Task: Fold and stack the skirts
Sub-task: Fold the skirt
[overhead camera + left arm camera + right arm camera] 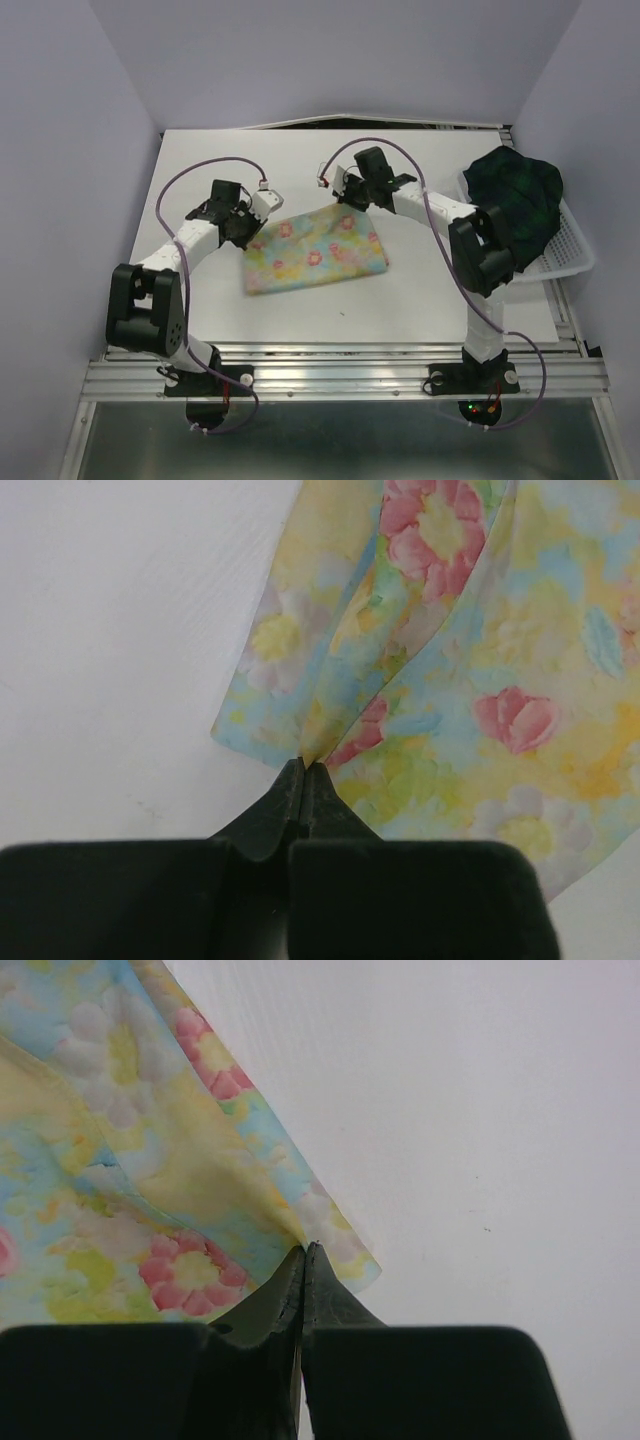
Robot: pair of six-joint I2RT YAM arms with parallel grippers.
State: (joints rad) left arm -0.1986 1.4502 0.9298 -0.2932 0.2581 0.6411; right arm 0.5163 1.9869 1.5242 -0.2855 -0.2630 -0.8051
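The pale yellow flowered skirt (315,252) lies spread on the white table, mid-centre. My left gripper (243,222) is shut on its far left corner; in the left wrist view the fingers pinch a fold of the flowered skirt (430,680) at the tips (303,765). My right gripper (352,190) is shut on the far right corner; the right wrist view shows the skirt (150,1190) pinched at the tips (304,1249). The dark green-and-navy plaid skirt (518,200) sits bunched in the basket at the right.
A white plastic mesh basket (565,255) stands at the table's right edge. The table's white surface (400,300) ends at a metal rail at the near edge. Purple walls close in on both sides.
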